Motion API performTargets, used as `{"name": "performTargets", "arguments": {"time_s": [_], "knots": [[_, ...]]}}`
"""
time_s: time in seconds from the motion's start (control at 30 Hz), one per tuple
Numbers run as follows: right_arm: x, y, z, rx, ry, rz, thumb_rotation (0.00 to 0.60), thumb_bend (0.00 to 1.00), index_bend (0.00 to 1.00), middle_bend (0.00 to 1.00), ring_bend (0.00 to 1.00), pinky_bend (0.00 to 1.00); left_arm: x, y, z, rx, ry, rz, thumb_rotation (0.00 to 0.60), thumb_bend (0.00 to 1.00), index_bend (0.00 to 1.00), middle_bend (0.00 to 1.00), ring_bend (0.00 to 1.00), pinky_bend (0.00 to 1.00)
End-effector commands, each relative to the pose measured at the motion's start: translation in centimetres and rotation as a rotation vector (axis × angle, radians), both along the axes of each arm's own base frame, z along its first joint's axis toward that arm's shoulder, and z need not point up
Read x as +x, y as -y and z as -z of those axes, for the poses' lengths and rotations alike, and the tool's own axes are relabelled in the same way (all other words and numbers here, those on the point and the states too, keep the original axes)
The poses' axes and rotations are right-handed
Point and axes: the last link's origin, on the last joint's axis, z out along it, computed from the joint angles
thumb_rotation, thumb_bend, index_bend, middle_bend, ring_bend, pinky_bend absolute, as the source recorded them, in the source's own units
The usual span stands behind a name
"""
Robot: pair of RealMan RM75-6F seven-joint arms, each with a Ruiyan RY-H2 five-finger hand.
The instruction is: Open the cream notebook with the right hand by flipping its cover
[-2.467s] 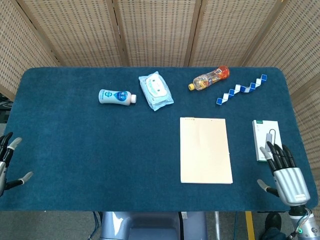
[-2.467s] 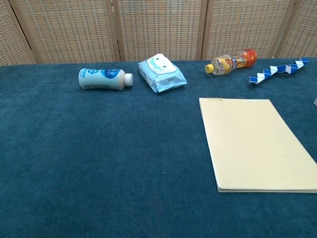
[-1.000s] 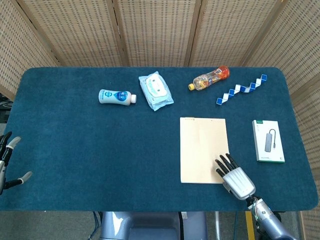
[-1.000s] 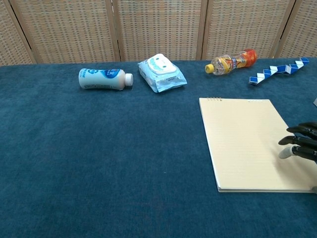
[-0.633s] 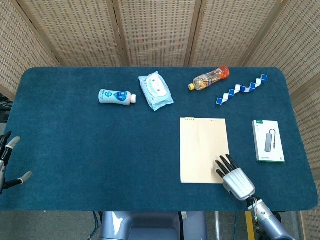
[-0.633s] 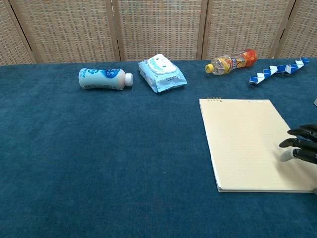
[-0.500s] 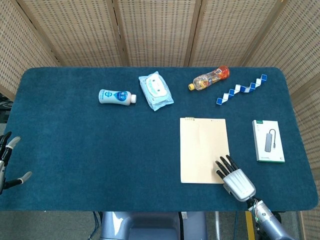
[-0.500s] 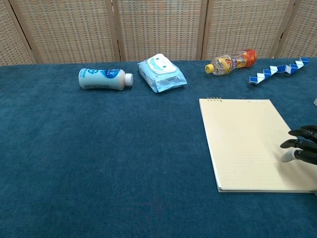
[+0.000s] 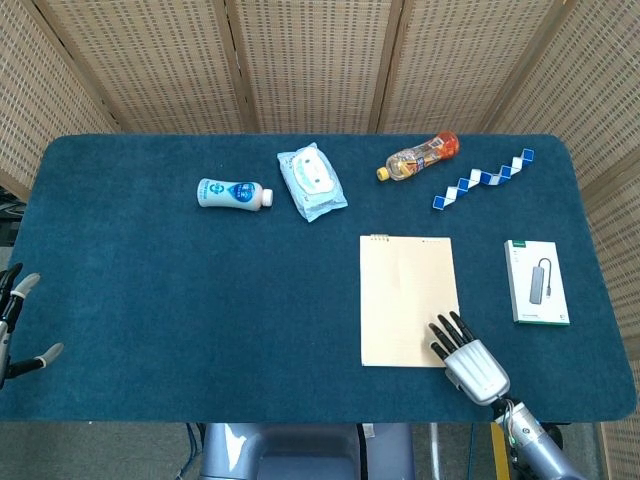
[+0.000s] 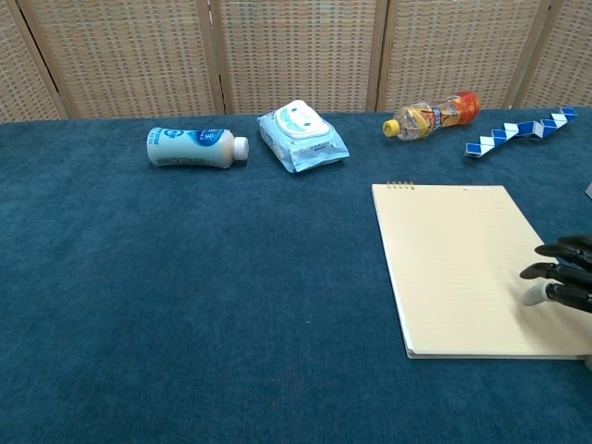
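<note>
The cream notebook (image 9: pixel 408 298) lies flat and closed on the blue table, right of centre, its spiral binding along the far edge; the chest view shows the notebook (image 10: pixel 467 264) too. My right hand (image 9: pixel 470 362) rests at its near right corner, palm down with fingers spread, and its dark fingertips (image 10: pixel 555 272) overlap the cover's right edge. It holds nothing. At the table's left edge, low down, my left hand (image 9: pixel 14 326) is partly in view with its fingers apart and nothing in it.
Along the far side lie a white and blue bottle (image 9: pixel 233 193), a pale blue wipes pack (image 9: pixel 311 181), an orange drink bottle (image 9: pixel 420 156) and a blue and white zigzag toy (image 9: pixel 483 179). A white boxed adapter (image 9: pixel 537 281) lies right of the notebook.
My right hand came in from the table's right side beside the boxed adapter to the notebook's near right corner, and in the last half second edged slightly left. The notebook stays closed.
</note>
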Motion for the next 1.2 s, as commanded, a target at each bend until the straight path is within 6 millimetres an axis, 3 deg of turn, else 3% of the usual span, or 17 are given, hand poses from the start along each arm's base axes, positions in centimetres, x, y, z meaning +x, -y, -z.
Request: {"name": "performTargets", "arguments": {"time_s": [0.03, 0.6, 1.07, 1.2], "knots": [[0.0, 0.2, 0.3, -0.002, -0.008, -0.002, 0.600, 0.36, 0.24, 0.17, 0.03, 0.06, 0.0, 0.0, 0.0, 0.000, 0.001, 0.000, 0.600, 0.00, 0.00, 0.00, 0.00, 0.00], [0.5, 1.7, 1.0, -0.053, -0.002, -0.008, 0.600, 0.36, 0.24, 0.17, 0.04, 0.06, 0.0, 0.0, 0.1, -0.006, 0.002, -0.002, 0.600, 0.00, 0.00, 0.00, 0.00, 0.00], [3.1, 5.8, 0.9, -0.165, 0.099, -0.001, 0.600, 0.36, 0.24, 0.17, 0.05, 0.07, 0.0, -0.2, 0.1, -0.008, 0.002, -0.009, 0.600, 0.00, 0.00, 0.00, 0.00, 0.00], [3.2, 6.8, 1.3, -0.142, 0.050, -0.015, 0.600, 0.36, 0.24, 0.16, 0.05, 0.07, -0.1, -0.3, 0.1, -0.012, 0.000, -0.012, 0.600, 0.00, 0.00, 0.00, 0.00, 0.00]]}}
